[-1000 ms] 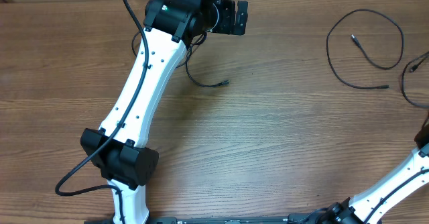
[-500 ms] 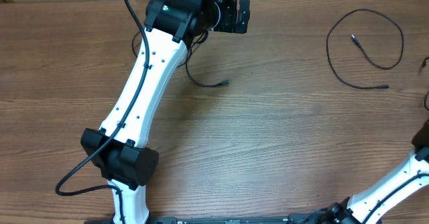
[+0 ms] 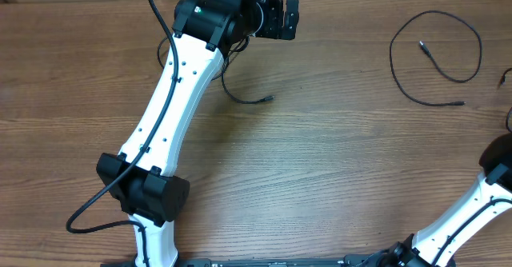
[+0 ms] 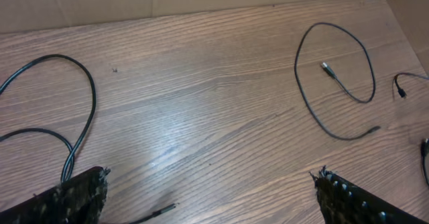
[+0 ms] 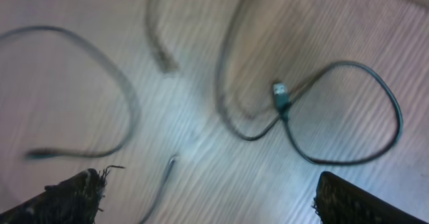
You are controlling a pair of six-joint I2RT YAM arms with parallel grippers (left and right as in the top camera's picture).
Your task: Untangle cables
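Observation:
One thin black cable (image 3: 436, 59) lies in an open loop at the table's far right; it also shows in the left wrist view (image 4: 335, 76). A second cable (image 3: 240, 95) runs out from under my left arm, its plug end free; its loop shows in the left wrist view (image 4: 80, 117). A third cable (image 3: 502, 78) barely shows at the right edge. My left gripper (image 3: 280, 19) is open and empty at the far middle, above bare wood (image 4: 211, 197). My right gripper (image 5: 208, 197) is open and empty above blurred cable loops (image 5: 335, 137), one with a plug (image 5: 280, 93).
The wooden table (image 3: 336, 163) carries only the cables. A cardboard wall (image 4: 100, 3) stands along the far edge. My left arm (image 3: 172, 99) crosses the left half of the table. My right arm (image 3: 488, 195) enters at the bottom right corner.
The cable at the right edge has slid almost out of the overhead view. My right arm has shifted at the right edge. My left arm has barely moved.

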